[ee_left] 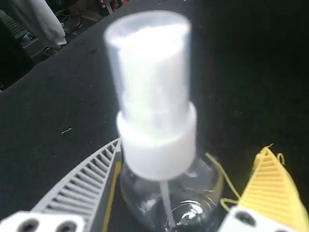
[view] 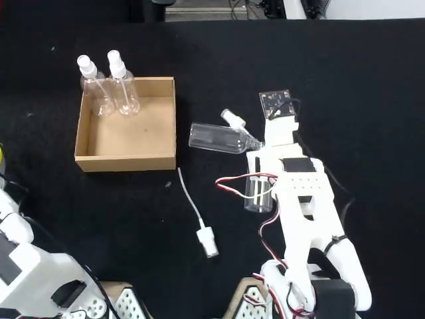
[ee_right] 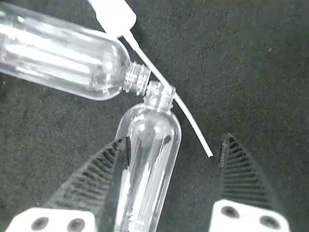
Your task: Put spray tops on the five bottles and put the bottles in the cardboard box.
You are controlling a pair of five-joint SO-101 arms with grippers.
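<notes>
Two capped bottles (view: 109, 90) stand inside the cardboard box (view: 126, 159), in its far left corner. Each has a white spray top on.

To the right of the box, two bare bottles lie on the black table (view: 372, 86). The first bare bottle (view: 219, 138) is the one near the box. Its open neck points away from the box. The second bare bottle (ee_right: 149, 159) lies farther from the box, under the right arm (view: 299, 199). Its neck touches the neck of the first one.

A loose spray top (view: 232, 118) lies just behind the first bare bottle. Its thin tube (ee_right: 183, 111) runs past both necks. Another spray top (view: 207, 240) lies in front of the box, off its near right corner. Its tube points back toward that corner.

The right claw (ee_right: 174, 140) is spread wide apart around the second bare bottle. One black finger (ee_right: 96, 179) touches the bottle's side. The other finger is well apart from it.

The fifth bottle (ee_left: 164, 193) has its spray top on too. It sits in the left claw (ee_left: 191, 145), which is wide open. The left arm (view: 40, 272) is in front of the box and to its left, at the table's near edge.
</notes>
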